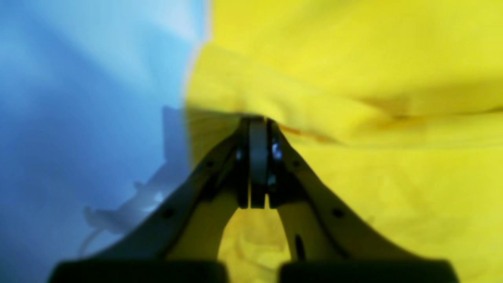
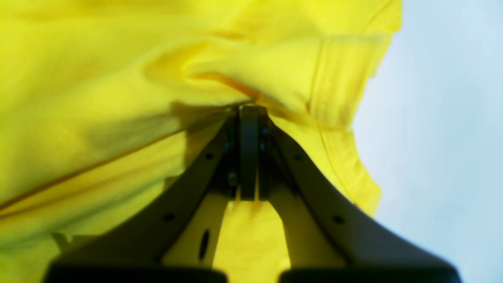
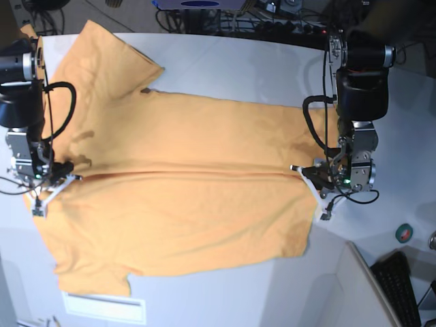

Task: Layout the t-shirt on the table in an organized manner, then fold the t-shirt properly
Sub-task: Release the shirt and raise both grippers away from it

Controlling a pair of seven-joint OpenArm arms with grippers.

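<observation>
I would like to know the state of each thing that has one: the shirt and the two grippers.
t-shirt: spread on the table, mostly flat, a long crease across the middle, pinched at both ends of that crease.
left gripper: shut on the t-shirt near its edge.
right gripper: shut on the t-shirt near a hemmed edge.

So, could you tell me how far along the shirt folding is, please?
Done: the orange-yellow short-sleeved t-shirt lies spread flat on the broad white table. In hand: the left tool and right tool are each shut on an opposite edge along a lengthwise crease. Left: the folds themselves.
</observation>
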